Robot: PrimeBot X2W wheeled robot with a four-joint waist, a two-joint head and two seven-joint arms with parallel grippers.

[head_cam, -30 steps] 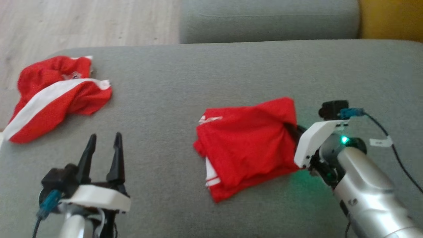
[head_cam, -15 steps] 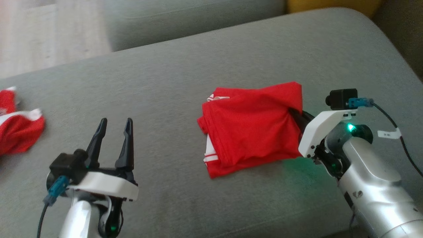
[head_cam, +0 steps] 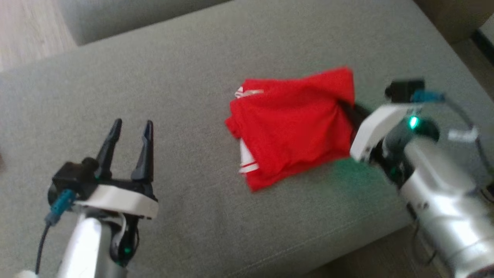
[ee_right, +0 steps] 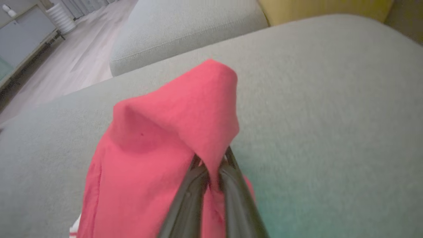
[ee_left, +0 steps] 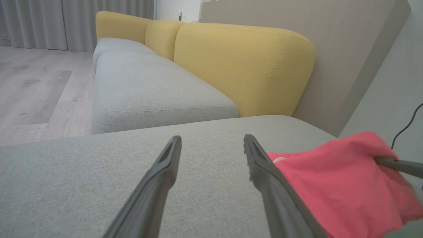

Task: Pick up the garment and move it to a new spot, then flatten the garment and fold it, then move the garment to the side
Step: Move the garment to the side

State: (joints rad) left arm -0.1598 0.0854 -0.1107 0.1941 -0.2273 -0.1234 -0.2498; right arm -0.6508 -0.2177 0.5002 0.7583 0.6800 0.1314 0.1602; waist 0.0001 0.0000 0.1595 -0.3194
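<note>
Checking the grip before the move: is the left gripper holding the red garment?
No, the left gripper stands open, apart from the red garment.

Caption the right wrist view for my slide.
Right gripper shut on a fold of the red garment on the grey sofa cushion.

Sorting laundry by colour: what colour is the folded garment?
The garment is red with white trim, best seen in the head view.

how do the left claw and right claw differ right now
The left claw stands open with its fingers spread; the right claw is shut. The left claw holds nothing, while the right claw pinches a fold of the red garment. The left claw is apart from the garment, over bare grey cushion; the right claw is at the garment's right edge. Both have two long dark fingers.
</note>
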